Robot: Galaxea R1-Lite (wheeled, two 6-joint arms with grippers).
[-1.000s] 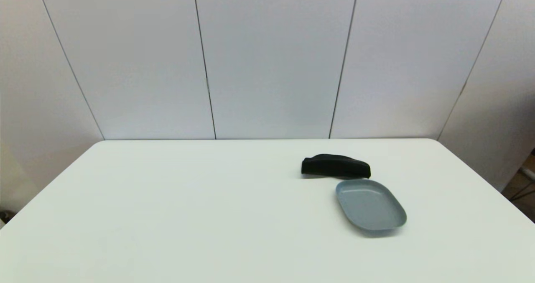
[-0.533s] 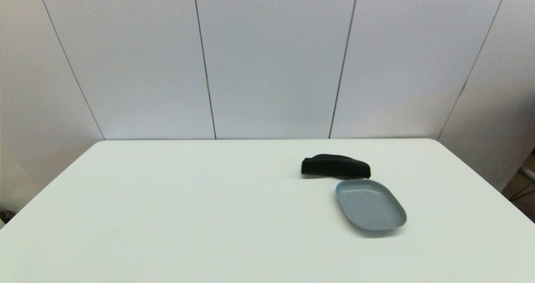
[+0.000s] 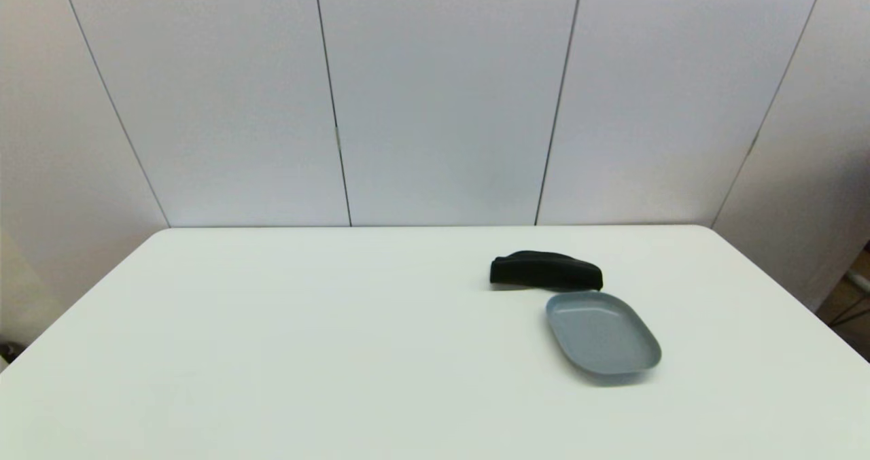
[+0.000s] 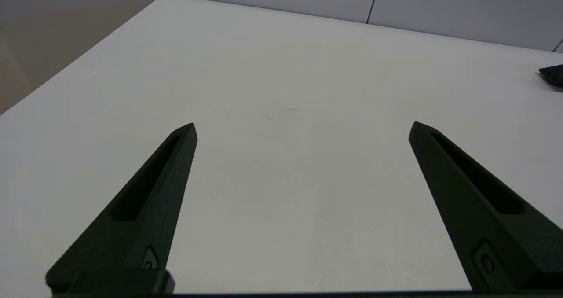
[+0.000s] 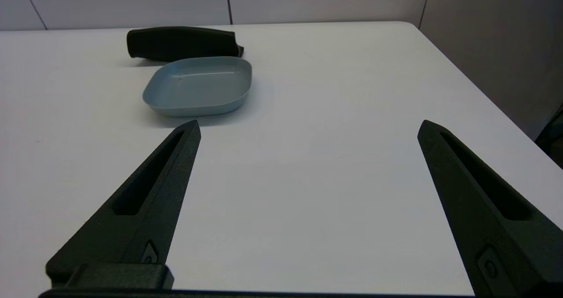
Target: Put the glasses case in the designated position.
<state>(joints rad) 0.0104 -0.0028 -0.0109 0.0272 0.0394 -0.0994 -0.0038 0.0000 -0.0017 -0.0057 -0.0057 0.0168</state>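
The matte black glasses case [image 3: 546, 271] lies on the white table, right of centre and toward the back, just behind the grey-blue oval tray [image 3: 602, 335]. The right wrist view shows the glasses case [image 5: 182, 43] behind the empty tray [image 5: 199, 85], both well ahead of my right gripper [image 5: 308, 126], which is open and holds nothing. My left gripper [image 4: 302, 126] is open over bare table, with one end of the glasses case [image 4: 553, 74] far off at the picture's edge. Neither arm appears in the head view.
The white table [image 3: 306, 351] ends at a grey panelled wall [image 3: 435, 100] at the back. Its right edge [image 5: 475, 86] drops off not far beyond the tray.
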